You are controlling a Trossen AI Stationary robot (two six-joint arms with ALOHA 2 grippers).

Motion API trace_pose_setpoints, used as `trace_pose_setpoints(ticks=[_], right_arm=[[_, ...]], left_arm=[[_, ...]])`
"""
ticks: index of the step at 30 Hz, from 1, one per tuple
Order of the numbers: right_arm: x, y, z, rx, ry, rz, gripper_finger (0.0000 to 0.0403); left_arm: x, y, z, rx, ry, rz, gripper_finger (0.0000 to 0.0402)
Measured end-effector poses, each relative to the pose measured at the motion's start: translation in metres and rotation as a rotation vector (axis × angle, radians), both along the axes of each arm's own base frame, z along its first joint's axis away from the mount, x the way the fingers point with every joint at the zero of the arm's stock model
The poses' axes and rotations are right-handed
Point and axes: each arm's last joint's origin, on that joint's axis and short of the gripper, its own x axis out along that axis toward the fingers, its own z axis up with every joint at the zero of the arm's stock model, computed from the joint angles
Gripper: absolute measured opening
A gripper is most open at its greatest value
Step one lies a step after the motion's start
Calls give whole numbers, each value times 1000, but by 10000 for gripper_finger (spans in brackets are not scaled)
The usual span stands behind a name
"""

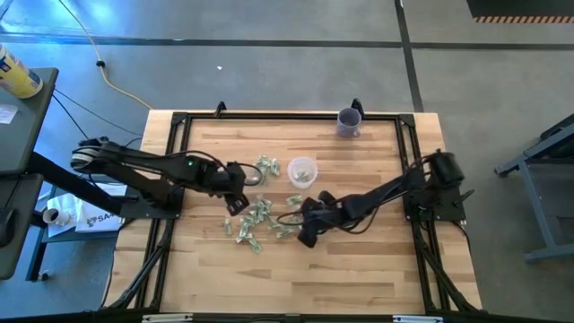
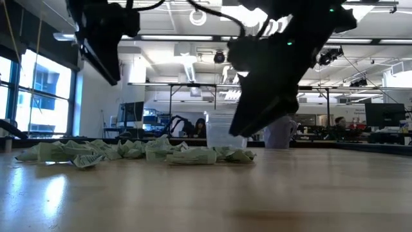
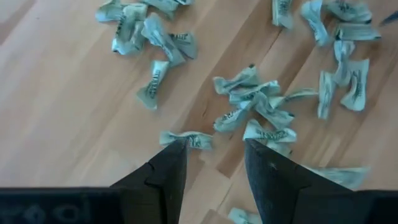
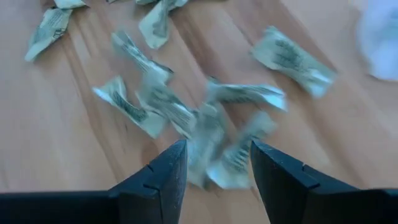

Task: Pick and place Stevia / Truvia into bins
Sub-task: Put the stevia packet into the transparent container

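My right jaws (image 4: 212, 168) hang open just above a crumpled cluster of pale green wrapped candies (image 4: 214, 134) on the wooden table (image 1: 359, 269), their long axes mixed. My left jaws (image 3: 211, 168), also open, hover above the scattered candies. The clear plastic cup (image 1: 302, 170) stands beyond, nearer my right arm.
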Motion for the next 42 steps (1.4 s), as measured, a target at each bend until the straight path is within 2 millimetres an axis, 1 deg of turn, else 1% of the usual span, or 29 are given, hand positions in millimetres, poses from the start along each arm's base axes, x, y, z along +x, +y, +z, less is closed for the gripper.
trace_pose_setpoints(ticks=[3, 5, 7, 10, 13, 15, 17, 20, 24, 28, 31, 34, 37, 40, 42], right_arm=[[15, -3, -11, 20, 34, -49, 168], [20, -6, -17, 21, 60, -85, 164], [23, -9, -18, 35, 64, -122, 158], [26, -9, -12, 74, 59, -135, 148], [28, -6, 5, 101, 43, -117, 143], [26, -3, 14, 103, 49, -119, 143], [22, -3, 15, 92, 89, -124, 146], [17, -6, 12, 92, 142, -142, 153], [13, -16, 1, 125, 162, -184, 164], [15, -26, -2, 151, 131, -207, 167], [16, -32, -12, 162, 136, -220, 161], [20, -35, -21, 196, 138, -234, 147], [21, -35, -27, 190, 151, -253, 127], [19, -37, -29, 187, 172, -279, 88], [18, -38, -25, 192, 183, -276, 47]], left_arm=[[-10, -5, 0, 3, -14, -20, 195], [-14, -8, 1, 5, -30, -36, 195], [-20, -10, 3, 5, -36, -49, 195], [-26, -12, 6, 6, -42, -58, 195], [-27, -12, 9, 3, -54, -61, 195], [-31, -11, 9, 4, -47, -60, 195], [-30, -11, 11, 7, -61, -56, 195], [-32, -10, 11, 14, -53, -54, 195], [-32, -10, 11, 16, -58, -48, 195], [-32, -10, 11, 12, -61, -43, 195], [-32, -10, 11, 13, -60, -42, 195], [-32, -10, 11, 13, -55, -42, 195], [-33, -10, 11, 14, -52, -42, 195], [-33, -10, 11, 15, -49, -42, 195], [-33, -10, 10, 16, -45, -42, 195]])
